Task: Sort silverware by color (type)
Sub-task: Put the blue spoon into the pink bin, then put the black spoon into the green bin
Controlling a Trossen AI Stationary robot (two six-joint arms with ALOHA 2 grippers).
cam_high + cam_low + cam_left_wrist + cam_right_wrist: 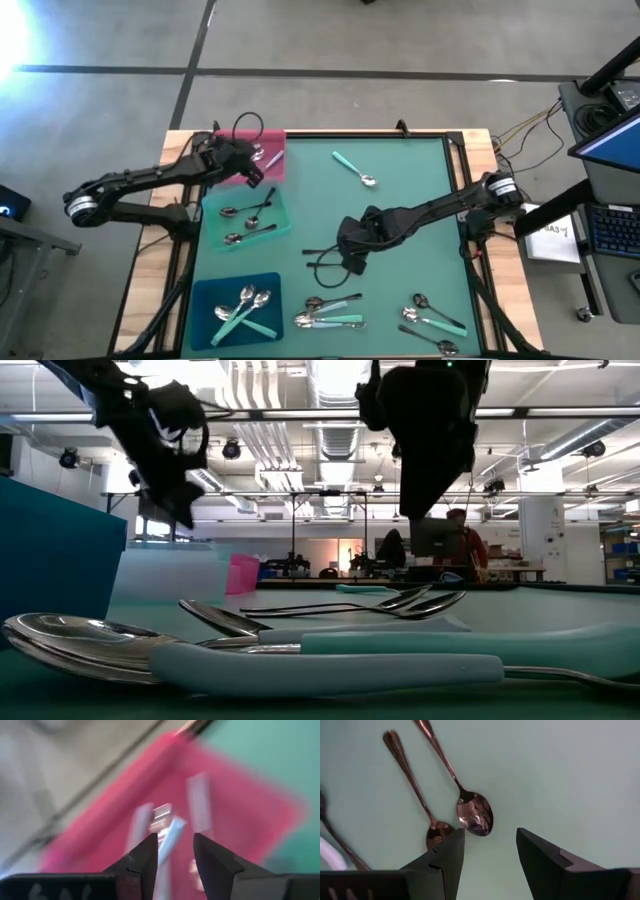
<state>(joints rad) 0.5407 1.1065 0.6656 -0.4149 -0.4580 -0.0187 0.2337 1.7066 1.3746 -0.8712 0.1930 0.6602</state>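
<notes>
From the high view, the silverware is seen scattered over the green table [400, 200]. The left gripper [258, 168] hangs over the pink tray [274, 146], where a few pale utensils lie. The green tray [282, 226] holds three dark-handled spoons [245, 210], and the blue tray [200, 300] holds mint-handled spoons [245, 310]. One teal-handled spoon [355, 168] lies alone towards the far edge, and loose pieces lie along the near edge [330, 312]. The right gripper [352, 262] is placed over the table's middle.

In the low view, mint-handled spoons [330, 660] are seen flat on the table close to the lens, with both arms hanging above.

In the left wrist view, the left gripper's [175, 852] fingers stand parted above the pink tray [240, 810], with a pale utensil [170, 835] below them; because of blur, it cannot be told whether it is free of them.

In the right wrist view, the right gripper [490, 852] is open and empty just above two slim metal spoons [475, 815] lying side by side on the table. Such spoons are judged light, stiff and slippery, lying flat; the narrow handle near the bowl is best pinched.
</notes>
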